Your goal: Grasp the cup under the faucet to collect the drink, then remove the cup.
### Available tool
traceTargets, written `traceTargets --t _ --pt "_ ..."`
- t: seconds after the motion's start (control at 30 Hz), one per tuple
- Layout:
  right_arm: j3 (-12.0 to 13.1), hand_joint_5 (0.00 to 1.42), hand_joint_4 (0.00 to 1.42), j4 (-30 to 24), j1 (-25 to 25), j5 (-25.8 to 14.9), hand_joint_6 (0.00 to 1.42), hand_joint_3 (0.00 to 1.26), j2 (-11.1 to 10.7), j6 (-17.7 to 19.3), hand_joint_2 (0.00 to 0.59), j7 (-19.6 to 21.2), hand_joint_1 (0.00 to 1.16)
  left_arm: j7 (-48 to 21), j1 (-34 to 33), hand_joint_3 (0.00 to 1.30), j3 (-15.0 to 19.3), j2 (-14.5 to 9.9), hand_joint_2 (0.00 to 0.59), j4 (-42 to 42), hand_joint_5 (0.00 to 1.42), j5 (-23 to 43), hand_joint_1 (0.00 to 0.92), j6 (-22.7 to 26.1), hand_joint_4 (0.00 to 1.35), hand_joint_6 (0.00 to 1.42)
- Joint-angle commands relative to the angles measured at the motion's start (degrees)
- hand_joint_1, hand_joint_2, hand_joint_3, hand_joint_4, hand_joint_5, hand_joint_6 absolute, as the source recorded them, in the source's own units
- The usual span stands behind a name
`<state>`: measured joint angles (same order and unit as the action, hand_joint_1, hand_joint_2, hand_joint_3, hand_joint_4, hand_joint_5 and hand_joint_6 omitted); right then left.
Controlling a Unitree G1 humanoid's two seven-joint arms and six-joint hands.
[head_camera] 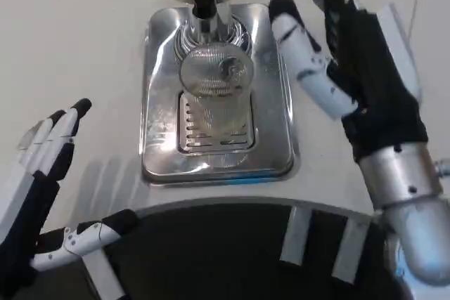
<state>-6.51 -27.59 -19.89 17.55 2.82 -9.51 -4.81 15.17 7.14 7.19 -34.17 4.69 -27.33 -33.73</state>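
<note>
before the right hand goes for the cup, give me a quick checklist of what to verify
1. Cup upright on the drip tray grate: ok.
2. Cup under the faucet: ok, the spout is right above its rim.
3. Right hand free to grasp: ok, fingers apart, holding nothing, beside the tray and apart from the cup.
4. Left hand out of the way: ok, open, raised left of the tray.
5. Path from right hand to cup: ok, only the tray edge lies between.
6. Drink level in the cup: cannot tell, the clear wall and glare hide it.
</note>
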Motion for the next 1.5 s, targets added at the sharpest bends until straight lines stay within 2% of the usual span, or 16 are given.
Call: traceTargets --t 0.03,0.13,0.2,0.33,0.5,0.67,0.87,1.13,1.2,1.33,1.4,1.5 --pt "2.16 0.0 0.0 4.61 -6.26 -7.19 0.0 0.0 0.83 -2.16 0.514 -1.52 0.34 -0.57 0.81 0.0 0.97 0.3 0.054 1.95 0.0 1.2 0.0 -1.3 0.0 0.0" --pt "3.2 0.0 0.0 7.82 -9.51 -11.54 0.0 0.0 1.47 -3.27 0.514 -1.57 0.33 -0.66 0.05 0.0 1.03 0.14 0.058 3.31 0.0 1.04 0.0 -1.97 0.0 0.0" --pt "3.13 0.0 0.0 8.97 -11.57 -12.87 0.0 0.0 1.64 -3.38 0.523 -1.38 0.31 -0.48 -0.51 0.0 0.98 0.06 0.059 3.85 0.0 0.68 0.0 -2.36 0.0 0.0" --pt "2.11 0.0 0.0 9.01 -13.26 -14.39 0.0 0.0 1.54 -4.0 0.513 -1.49 0.29 -0.53 -1.15 0.0 0.88 0.22 0.06 4.48 0.0 0.64 0.0 -2.7 0.0 0.0" --pt "-0.4 0.0 0.0 8.27 -13.78 -15.08 0.0 0.0 1.3 -4.83 0.503 -2.36 0.24 -0.74 -1.75 0.0 0.65 0.35 0.061 5.42 0.0 0.82 0.0 -2.93 0.0 0.0" --pt "-3.79 0.0 0.0 6.75 -12.98 -14.56 0.0 0.0 1.51 -5.49 0.469 -2.44 0.22 -0.62 -1.91 0.0 0.98 0.06 0.061 6.73 0.0 1.08 0.0 -3.42 0.0 0.0" --pt "-6.87 0.0 0.0 9.82 -13.05 -13.32 0.0 0.0 1.82 -5.0 0.475 -1.83 0.18 -0.52 -1.53 0.0 1.29 0.06 0.062 7.79 0.0 1.27 0.0 -3.81 0.0 0.0" --pt "-7.95 0.0 0.0 14.16 -14.56 -12.11 0.0 0.0 2.22 -3.76 0.48 -1.66 0.14 -0.31 -1.31 0.0 1.74 0.08 0.062 8.11 0.0 1.3 0.0 -3.8 0.0 0.0" --pt "-7.99 0.0 0.0 14.64 -14.81 -12.31 0.0 0.0 1.95 -3.95 0.485 -2.17 0.12 -0.25 -1.33 0.0 1.77 0.07 0.062 8.36 0.0 1.32 0.0 -3.95 0.0 0.0" --pt "-8.34 0.0 0.0 15.38 -15.79 -12.5 0.0 0.0 1.38 -4.27 0.458 -3.3 0.07 -0.09 -1.41 0.0 1.79 0.08 0.059 8.49 0.0 1.22 0.0 -4.14 0.0 0.0" --pt "-8.97 0.0 0.0 15.52 -16.86 -12.13 0.0 0.0 0.69 -4.86 0.441 -4.35 0.01 -0.08 -1.6 0.0 1.79 0.17 0.058 8.39 0.0 1.22 0.0 -3.96 0.0 0.0" --pt "-9.92 0.0 0.0 15.52 -18.69 -11.72 0.0 0.0 -0.44 -6.81 0.449 -6.32 0.0 -0.09 -1.77 0.0 1.76 0.24 0.058 8.35 0.0 1.2 0.0 -3.76 0.0 0.0"
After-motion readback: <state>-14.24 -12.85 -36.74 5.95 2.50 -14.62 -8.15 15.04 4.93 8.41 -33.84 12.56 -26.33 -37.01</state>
